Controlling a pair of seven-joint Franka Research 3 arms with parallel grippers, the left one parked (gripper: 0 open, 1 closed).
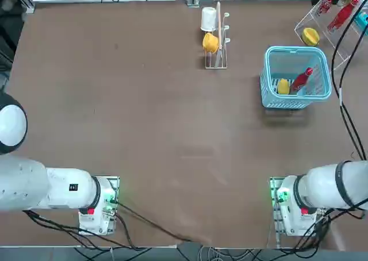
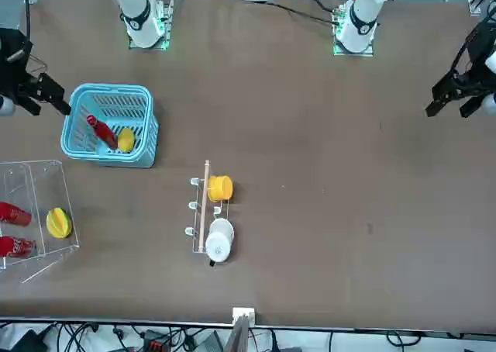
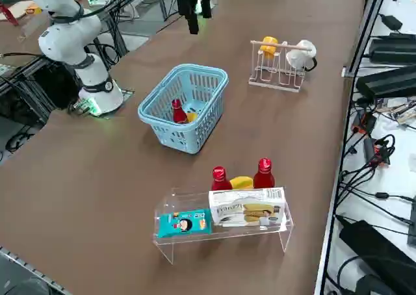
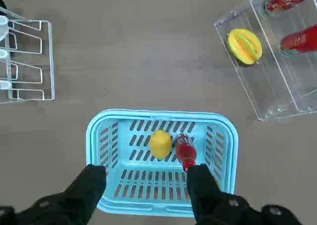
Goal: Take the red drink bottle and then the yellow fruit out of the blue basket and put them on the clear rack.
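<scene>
The blue basket (image 1: 296,49) (image 2: 108,89) (image 3: 188,71) (image 4: 158,115) stands at the right of the table. Inside it the red drink bottle (image 1: 301,80) (image 2: 101,132) (image 3: 177,111) (image 4: 185,152) leans beside the small yellow fruit (image 1: 283,87) (image 2: 125,140) (image 3: 192,117) (image 4: 160,144). My right gripper (image 4: 148,185) (image 2: 45,100) (image 3: 198,19) hangs open and empty high above the basket's edge. The clear rack (image 1: 330,28) (image 2: 31,166) (image 3: 221,233) (image 4: 267,86) sits beyond the basket, at the table's far right corner.
The rack holds two red bottles (image 3: 263,173), a flattened yellow fruit (image 4: 244,45), a blue packet (image 3: 183,223) and a white box (image 3: 247,207). A white peg stand (image 1: 217,39) with a yellow cup (image 1: 210,42) and a white cup (image 1: 208,19) stands left of the basket.
</scene>
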